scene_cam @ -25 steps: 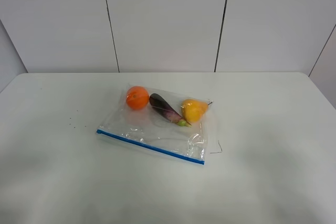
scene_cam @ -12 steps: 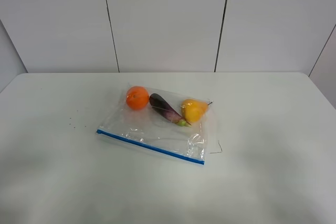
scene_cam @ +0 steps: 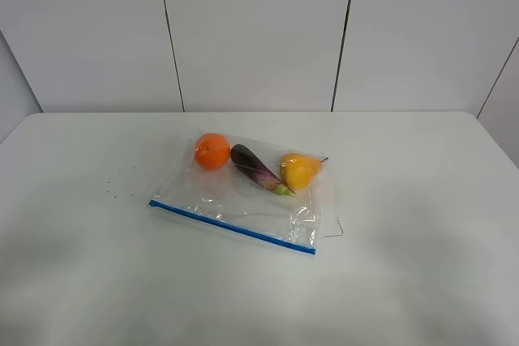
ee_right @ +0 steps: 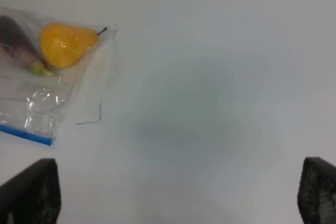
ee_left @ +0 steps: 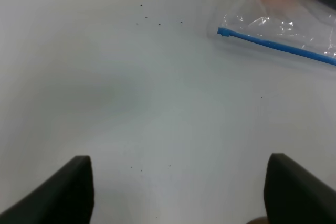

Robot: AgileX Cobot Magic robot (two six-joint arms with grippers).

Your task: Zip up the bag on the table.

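The clear crinkly bag [scene_cam: 243, 196] lies flat on the white table [scene_cam: 422, 200], with its blue zip strip [scene_cam: 231, 226] along the near edge. Inside are an orange [scene_cam: 212, 151], a purple aubergine [scene_cam: 255, 168] and a yellow fruit [scene_cam: 298, 170]. No arm shows in the high view. In the left wrist view the open left gripper [ee_left: 178, 190] hovers over bare table, apart from the bag's zip corner [ee_left: 223, 31]. In the right wrist view the open right gripper [ee_right: 178, 192] hovers over bare table beside the bag's other end [ee_right: 37, 124] and the yellow fruit [ee_right: 65, 43].
A few tiny dark specks [scene_cam: 113, 192] mark the table left of the bag. A thin dark line [scene_cam: 334, 231] lies by the bag's right corner. Grey wall panels [scene_cam: 259, 30] stand behind the table's far edge.
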